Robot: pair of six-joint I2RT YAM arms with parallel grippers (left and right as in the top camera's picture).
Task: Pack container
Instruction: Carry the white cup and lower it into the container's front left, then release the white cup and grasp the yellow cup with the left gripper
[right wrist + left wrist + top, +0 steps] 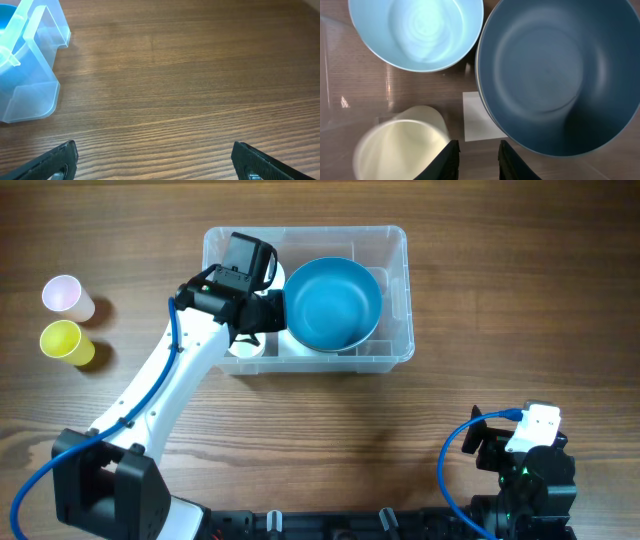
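Overhead shows the container [396,248] on the far middle part of the wooden table [400,440], its long sides running left to right. A dark blue bowl [333,303] fills most of its right half, open side up. The left arm [170,385] reaches in from the near left, and its wrist hangs over the container's left half, covering much of what lies there.

The left wrist view looks straight down into the bin. The dark blue bowl takes up the right side, a light blue bowl [415,30] sits at the upper left, and a cream cup [400,145] stands at the lower left, all with their openings upward. The two bowls' rims come very close together; whether they touch I cannot tell. A white label [476,117] shows on the clear floor between the cup and the dark bowl, partly under that bowl's edge. The left gripper [477,150] hovers above this label with its jaws a narrow gap apart, and nothing sits between its fingers [451,160].

Outside the bin, a pink cup [66,296] and a yellow cup [66,342] stand close together near the table's left edge, well apart from the container.

The right arm [525,450] rests at the near right corner. The right gripper [154,147] is spread wide over bare wood and grasps nothing, with one container corner off to its left.
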